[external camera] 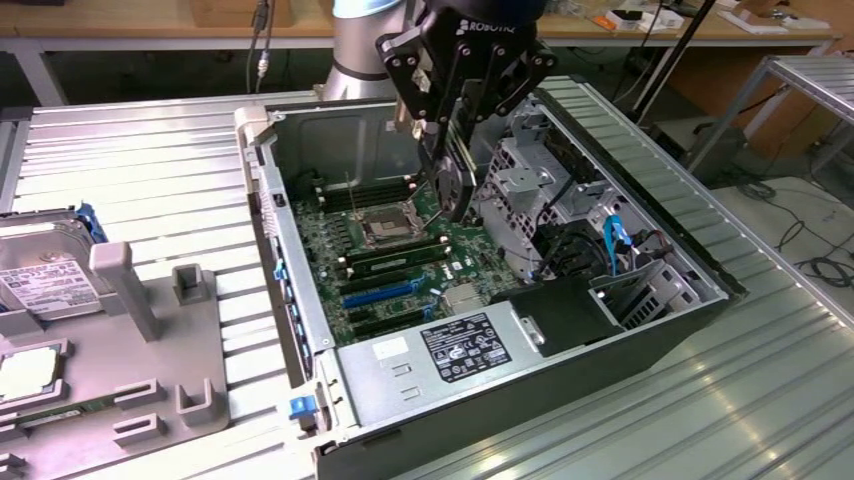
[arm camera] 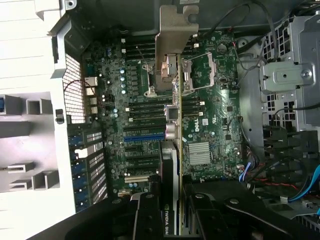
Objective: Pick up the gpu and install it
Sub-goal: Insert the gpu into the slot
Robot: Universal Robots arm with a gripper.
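Hanging upright in pincer (external camera: 447, 140) grasp, gpu (external camera: 457, 190) above motherboard (external camera: 447, 268).

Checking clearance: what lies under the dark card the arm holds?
Green motherboard with its silver processor socket shows under the dark green-black card; its pale silver bracket covers part of the socket.

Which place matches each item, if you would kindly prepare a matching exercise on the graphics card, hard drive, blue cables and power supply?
Things:
1. thin dark gpu card with silver metal bracket
2. boxy silver hard drive with white label
3. bright blue cables
4. silver power supply box with black label

Places:
A. beside the grey metal drive cage, exterior view's right
B. gripped in the black claw above the green motherboard
C. on the grey plastic holder, exterior view's left
D. at the open black computer case end nearest the exterior camera

Pairs: 1-B, 2-C, 3-A, 4-D
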